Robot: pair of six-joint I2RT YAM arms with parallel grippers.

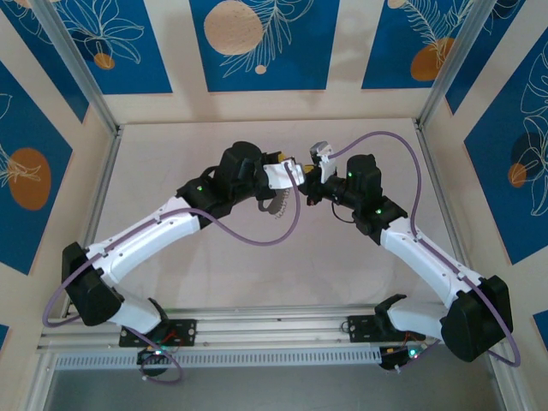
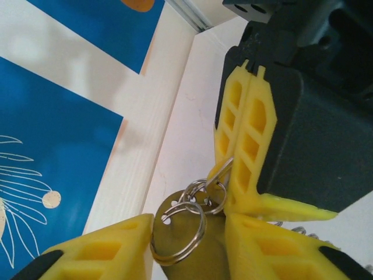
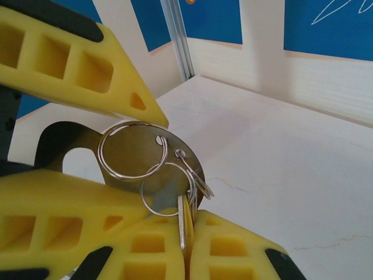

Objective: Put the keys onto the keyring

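Note:
Both grippers meet in mid-air above the table's middle. My left gripper [image 1: 289, 171] [image 2: 189, 227] is closing on the keyring [image 2: 180, 248] [image 3: 131, 154], a flat grey metal piece with small holes and a cut-out, one yellow finger on each edge. Two larger silvery split rings [image 2: 198, 233] [image 3: 111, 169] and smaller ones hang through its holes. My right gripper [image 1: 311, 180] [image 3: 189, 219] is shut on a thin silvery key [image 3: 183, 224] [image 2: 224, 169], seen edge-on, which hangs from one of the rings. The key's far end is hidden between the fingers.
A pale coiled strip [image 1: 275, 205] dangles under the left gripper. The white table [image 1: 257, 274] lies below, fenced by aluminium posts [image 1: 86, 77] and blue-patterned walls [image 1: 257, 43]. Purple cables [image 1: 402, 154] loop from both arms.

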